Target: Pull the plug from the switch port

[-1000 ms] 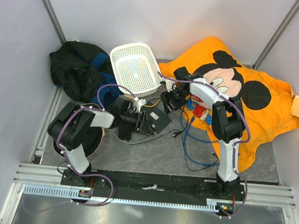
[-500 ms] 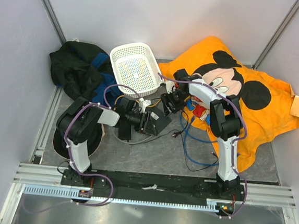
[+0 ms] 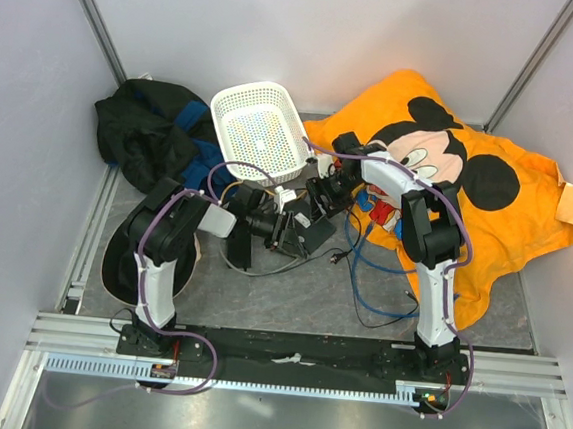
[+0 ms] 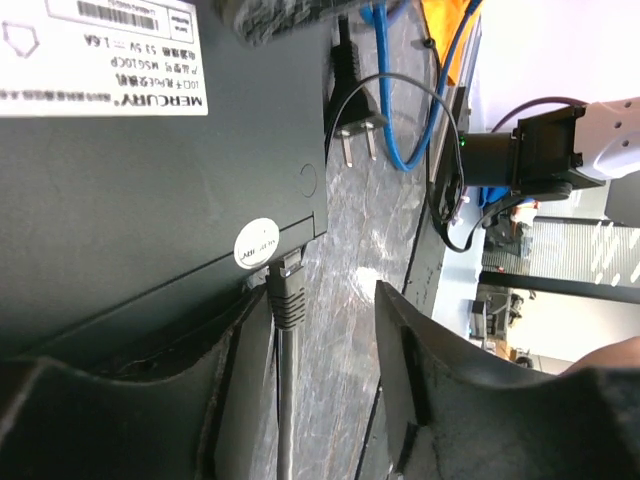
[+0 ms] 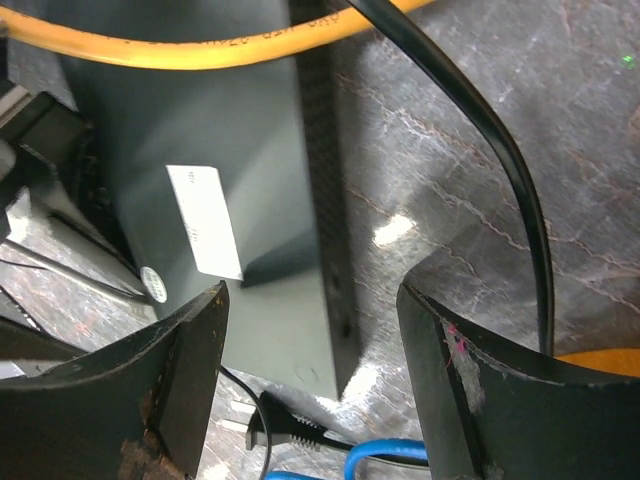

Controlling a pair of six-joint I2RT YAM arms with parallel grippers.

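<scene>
The switch (image 3: 308, 232) is a flat black box with a white label (image 4: 100, 55), lying on the table. A dark plug (image 4: 287, 297) sits in the port (image 4: 272, 266) in the box's edge, below a round white sticker, and its cable runs back between my left fingers. My left gripper (image 4: 320, 385) is open around the plug, which lies against one finger (image 4: 240, 400); in the top view it (image 3: 283, 231) is at the switch's left edge. My right gripper (image 5: 315, 375) is open and empty above the switch (image 5: 250, 200), at its far side (image 3: 320, 193).
A loose two-prong power plug (image 4: 352, 110) and blue cables (image 3: 381, 283) lie right of the switch. A yellow cable (image 5: 200, 50) and a black cable (image 5: 480, 150) cross above it. A white basket (image 3: 259, 132), an orange Mickey cloth (image 3: 489, 192) and a black bag (image 3: 148, 132) sit behind.
My left gripper has moved right along the table up to the switch's edge. The right arm has hardly moved.
</scene>
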